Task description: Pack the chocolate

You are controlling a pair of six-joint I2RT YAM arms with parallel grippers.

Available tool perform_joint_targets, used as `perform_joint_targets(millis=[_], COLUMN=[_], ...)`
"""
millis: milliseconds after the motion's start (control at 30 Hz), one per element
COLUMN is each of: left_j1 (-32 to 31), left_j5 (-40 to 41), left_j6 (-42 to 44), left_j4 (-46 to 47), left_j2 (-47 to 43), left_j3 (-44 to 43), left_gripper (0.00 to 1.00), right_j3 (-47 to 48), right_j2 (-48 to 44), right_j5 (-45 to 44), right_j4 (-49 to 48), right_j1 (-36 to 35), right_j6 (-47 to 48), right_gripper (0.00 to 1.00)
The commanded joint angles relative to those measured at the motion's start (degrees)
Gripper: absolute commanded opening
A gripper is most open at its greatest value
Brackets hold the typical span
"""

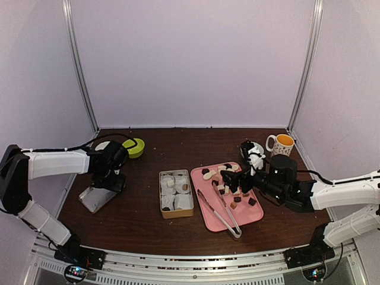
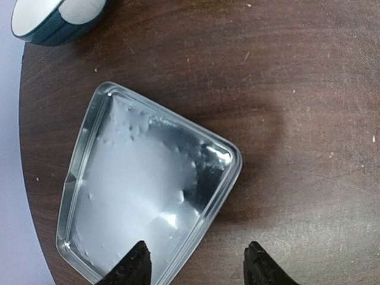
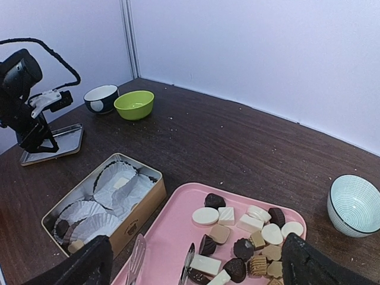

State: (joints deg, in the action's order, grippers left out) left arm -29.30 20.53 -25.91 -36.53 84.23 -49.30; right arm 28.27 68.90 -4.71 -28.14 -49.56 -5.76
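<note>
Several small chocolates (image 3: 249, 234), dark, caramel and cream-white, lie on a pink tray (image 3: 172, 231), which also shows in the top view (image 1: 246, 218). A tan box (image 1: 176, 193) with white paper cups stands left of the tray; a few pieces lie in it (image 3: 122, 183). My right gripper (image 3: 196, 267) is open and empty above the tray's near part. My left gripper (image 2: 196, 264) is open and empty, its jaws astride the edge of a clear lid (image 2: 148, 184) lying on the table at the far left (image 1: 98, 198).
Metal tongs (image 1: 218, 212) lie on the pink tray. A green bowl (image 1: 134, 147) and a dark bowl (image 3: 101, 98) stand at the back left. A white mug (image 1: 280, 143) and a pale bowl (image 3: 354, 205) stand at the back right.
</note>
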Motion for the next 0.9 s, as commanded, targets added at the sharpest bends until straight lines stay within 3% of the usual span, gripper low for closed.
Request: perform_joint_targets(millis=[0, 767, 867], left_j1=[0.47, 2.12, 2.07], left_j5=[-1.9, -3.64, -5.91], left_j6=[0.9, 3.78, 5.36], left_j4=[0.34, 4.66, 5.25], left_j2=[1.85, 10.14, 12.12], left_j3=[-2.15, -3.36, -4.14], left_gripper=[0.53, 0.35, 0.26], right_j3=[1.96, 4.76, 4.94], right_j2=[0.59, 3.8, 3.92], right_j5=[0.49, 0.66, 0.76], right_j4=[-0.17, 2.52, 2.71], right_j1=[0.23, 0.18, 0.23], right_j6=[-0.07, 0.42, 0.4], right_gripper=[1.0, 1.0, 1.0])
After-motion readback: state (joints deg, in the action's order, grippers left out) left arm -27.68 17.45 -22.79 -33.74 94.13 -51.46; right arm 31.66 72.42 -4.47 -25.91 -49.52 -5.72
